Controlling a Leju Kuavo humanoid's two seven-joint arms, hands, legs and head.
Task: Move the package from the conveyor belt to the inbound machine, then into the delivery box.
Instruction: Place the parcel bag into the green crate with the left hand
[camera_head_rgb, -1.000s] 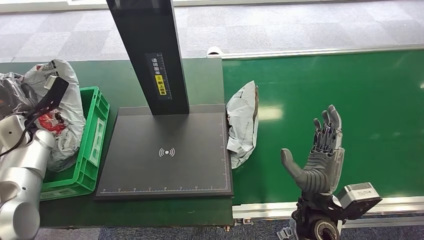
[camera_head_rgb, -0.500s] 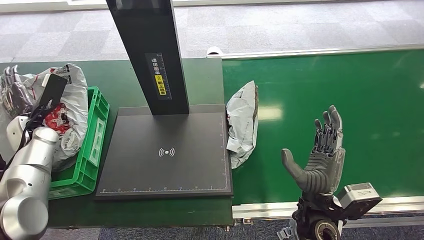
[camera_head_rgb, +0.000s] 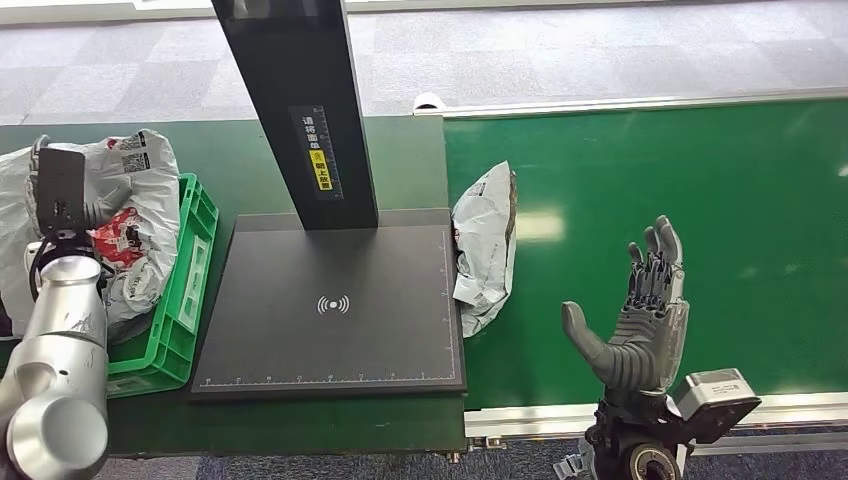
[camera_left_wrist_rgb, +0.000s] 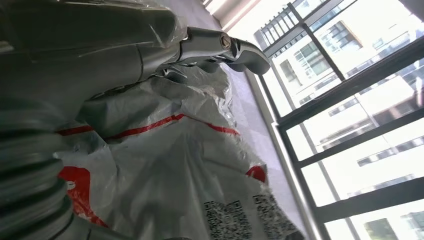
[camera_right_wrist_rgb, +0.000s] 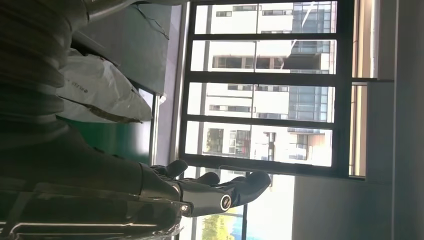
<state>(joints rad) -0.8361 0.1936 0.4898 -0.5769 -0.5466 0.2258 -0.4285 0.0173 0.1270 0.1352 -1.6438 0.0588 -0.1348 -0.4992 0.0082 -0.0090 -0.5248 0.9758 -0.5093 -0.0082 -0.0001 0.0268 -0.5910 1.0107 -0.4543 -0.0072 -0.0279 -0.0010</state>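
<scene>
Head view bright, even, sharp; glare patch on green belt (camera_head_rgb: 540, 226) at 10 o'clock of right hand (camera_head_rgb: 640, 325). Wrist views: windows (camera_right_wrist_rgb: 260, 85) blown out, near parts dark, blurred.

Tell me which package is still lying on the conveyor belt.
The crumpled grey package against the black scanner platform's right edge; the others are piled in the green crate.

package (camera_head_rgb: 487, 247) on belt (camera_head_rgb: 680, 200) just right of scanner (camera_head_rgb: 335, 300), crate (camera_head_rgb: 185, 275) left of scanner, bags (camera_head_rgb: 125, 215) in crate
</scene>
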